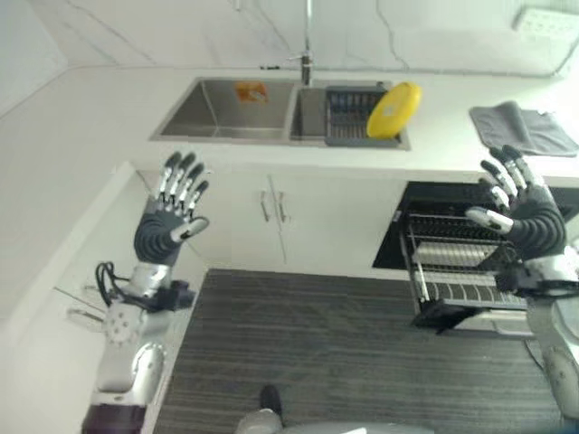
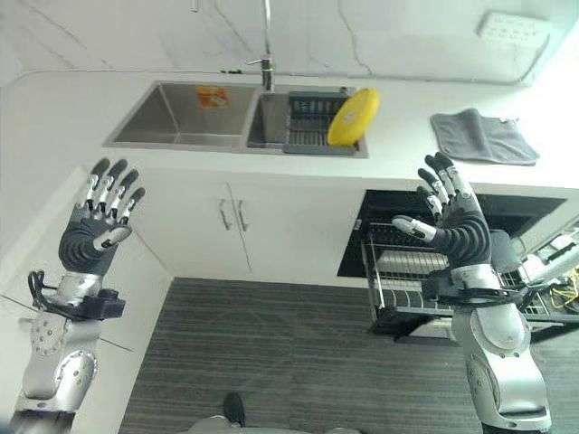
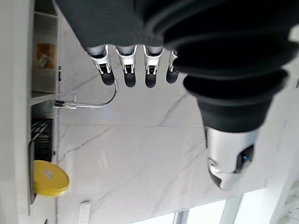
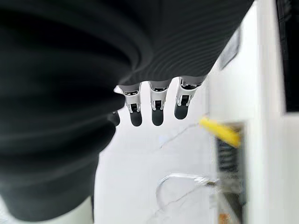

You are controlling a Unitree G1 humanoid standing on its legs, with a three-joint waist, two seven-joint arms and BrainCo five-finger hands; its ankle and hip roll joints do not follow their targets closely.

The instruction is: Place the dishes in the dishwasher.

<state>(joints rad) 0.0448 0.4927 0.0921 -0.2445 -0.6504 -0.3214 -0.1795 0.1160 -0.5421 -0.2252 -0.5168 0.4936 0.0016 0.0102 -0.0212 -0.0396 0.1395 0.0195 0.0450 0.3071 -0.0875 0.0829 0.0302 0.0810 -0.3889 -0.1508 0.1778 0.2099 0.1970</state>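
A white countertop (image 2: pixel 81 108) carried a double sink (image 2: pixel 181 113) set into it. Just right of the sink's right basin, well apart along the counter, a folded grey cloth (image 2: pixel 482 136) lay flat on the white surface.

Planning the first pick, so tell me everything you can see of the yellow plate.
The yellow plate is round, plain and smooth, and looks like plastic. It stands on edge, tilted, in the dark dish rack that sits in the sink's right basin, leaning at the rack's right end with its upper rim above the counter's level. A pale patch marks its face. Only the rack touches it; both hands are raised, open and well short of it.
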